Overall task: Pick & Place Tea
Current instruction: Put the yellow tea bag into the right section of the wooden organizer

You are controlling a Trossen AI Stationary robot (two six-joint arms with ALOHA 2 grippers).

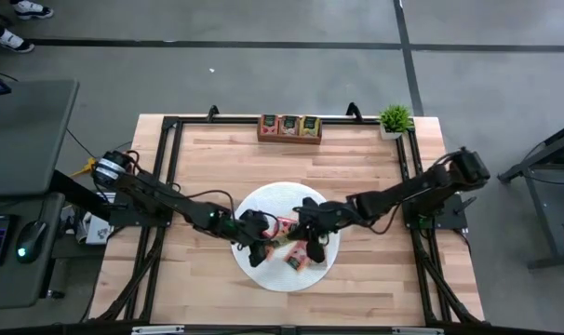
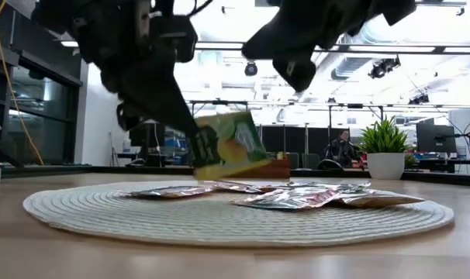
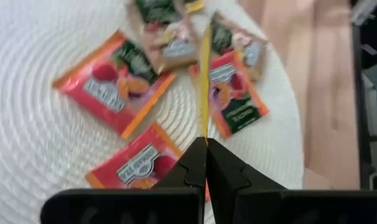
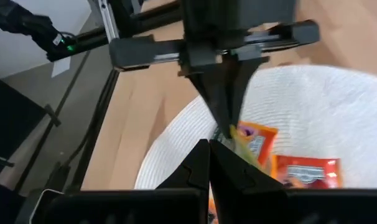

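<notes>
From above we see both arms meeting over the round white mat [image 1: 280,207], the left gripper [image 1: 256,251] low on its near-left part and the right gripper [image 1: 312,244] just beside it, with loose tea packets [image 1: 297,255] between and under them; the wooden tray [image 1: 289,127] at the table's far edge already has packets in its compartments, so we judge that this pile is being moved there one by one. At table height we see the left gripper [image 2: 190,133] pinching a yellow-green packet [image 2: 229,146] by one edge, lifted clear of the mat and tilted, while the other packets [image 2: 297,195] lie flat on the weave; holding it by the edge keeps the fingers off its neighbours. The right gripper [image 2: 297,74] hangs above, its fingers together on nothing we can see. From the left wrist, the fingers are closed on the thin packet, seen edge-on as a yellow strip [image 3: 204,81], above red and orange packets with dark labels. From the right wrist, that arm's own fingers [image 4: 208,163] are pressed together and empty, facing the left gripper and its packet.
</notes>
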